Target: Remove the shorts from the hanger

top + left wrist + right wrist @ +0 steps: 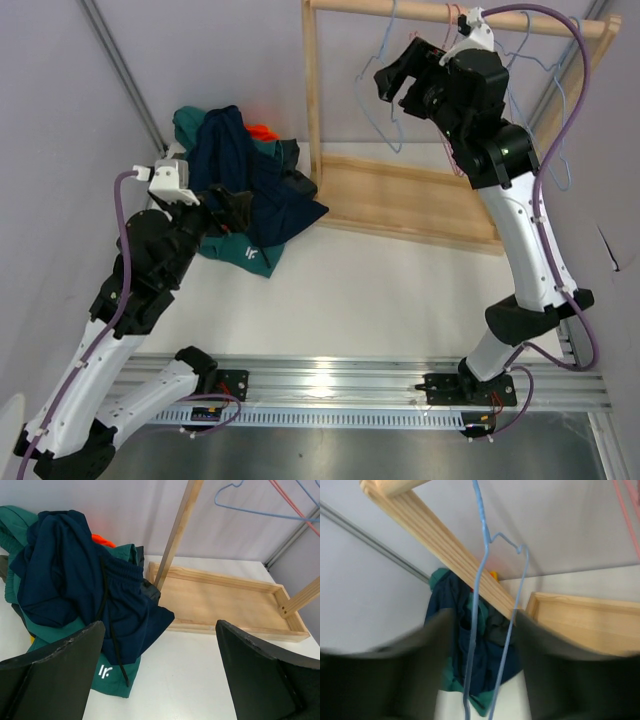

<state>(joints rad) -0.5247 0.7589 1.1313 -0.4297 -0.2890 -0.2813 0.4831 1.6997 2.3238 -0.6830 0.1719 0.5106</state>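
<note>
While the left gripper hangs spread and empty by the table's left edge, the shorts lie heaped toward its far left corner, navy uppermost, long axis near-to-far, and the right gripper gapes around a blue hanger.

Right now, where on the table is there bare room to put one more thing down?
The widest free patch is the white table between the pile of shorts, the wooden rack base and the metal rail. The inside of the rack base is bare too. The far left corner is crowded with shorts, and hangers dangle above the base.
</note>
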